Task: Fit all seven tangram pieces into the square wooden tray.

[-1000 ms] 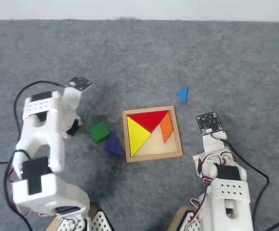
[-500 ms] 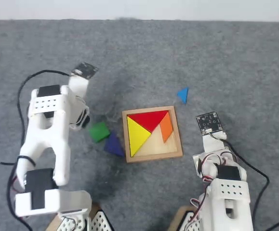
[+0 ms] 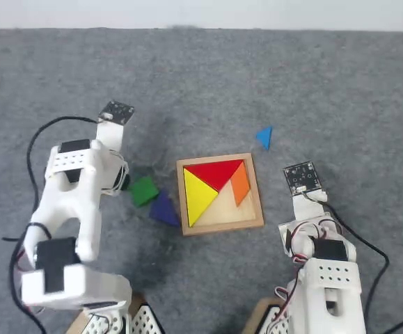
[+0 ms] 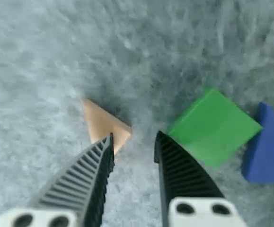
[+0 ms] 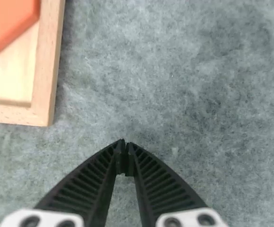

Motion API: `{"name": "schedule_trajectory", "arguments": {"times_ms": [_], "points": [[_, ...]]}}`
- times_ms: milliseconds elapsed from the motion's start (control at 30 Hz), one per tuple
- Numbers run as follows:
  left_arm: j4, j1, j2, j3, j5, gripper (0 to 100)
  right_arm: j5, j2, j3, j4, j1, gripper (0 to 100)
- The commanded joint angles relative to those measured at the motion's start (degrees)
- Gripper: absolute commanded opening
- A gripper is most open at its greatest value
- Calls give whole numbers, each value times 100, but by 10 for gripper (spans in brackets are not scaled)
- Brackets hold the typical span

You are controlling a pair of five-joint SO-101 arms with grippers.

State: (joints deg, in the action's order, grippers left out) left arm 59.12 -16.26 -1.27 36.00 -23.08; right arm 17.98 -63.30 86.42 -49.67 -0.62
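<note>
The left arm (image 3: 72, 209), white plastic, stands well left of the tray (image 3: 222, 226); its gripper (image 4: 134, 137) hangs low over the fuzzy grey carpet (image 3: 326, 90), the ribbed black jaws released and apart; one fingertip lies at the edge of a tan wooden triangle (image 4: 103, 125), the other just beside a green square (image 4: 212, 127). The green square (image 3: 143, 190) lies flat near the tray's left rim; a dark blue triangle (image 3: 164, 209) sits between that square and the tray, close to both; whether it touches the rim cannot be told. The tray is square, of pale wood with a raised rim; a red triangle (image 3: 215, 172) fills its far part, a yellow triangle (image 3: 198, 196) its left part, and an orange parallelogram (image 3: 241, 184) lies against its right rim; the near right part is bare wood. A small light blue triangle (image 3: 264, 136) lies on the carpet beyond the tray's far right corner, apart from it. The right arm (image 3: 326, 271) stands right of the tray; its gripper (image 5: 126, 144) has its ribbed jaws clenched together on nothing, above carpet beside the tray's corner.
</note>
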Motion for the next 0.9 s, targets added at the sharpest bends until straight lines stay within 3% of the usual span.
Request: {"name": "schedule_trajectory", "arguments": {"times_ms": [0,400,533,600,733,867], "points": [[-123,-378,-589,-629,70,137,70,-127,-35,4,31,9],[70,-721,-976,-945,-404,126,70,-127,-35,4,31,9],[70,-712,-941,-963,-413,18,70,-127,-35,4,31,9],[167,-712,-941,-1103,-413,12,70,-127,-35,4,31,9],[888,-677,-941,-1727,-396,12,70,-127,-35,4,31,9],[1899,-220,-826,-2448,-246,12,70,-127,-35,4,31,9]]}}
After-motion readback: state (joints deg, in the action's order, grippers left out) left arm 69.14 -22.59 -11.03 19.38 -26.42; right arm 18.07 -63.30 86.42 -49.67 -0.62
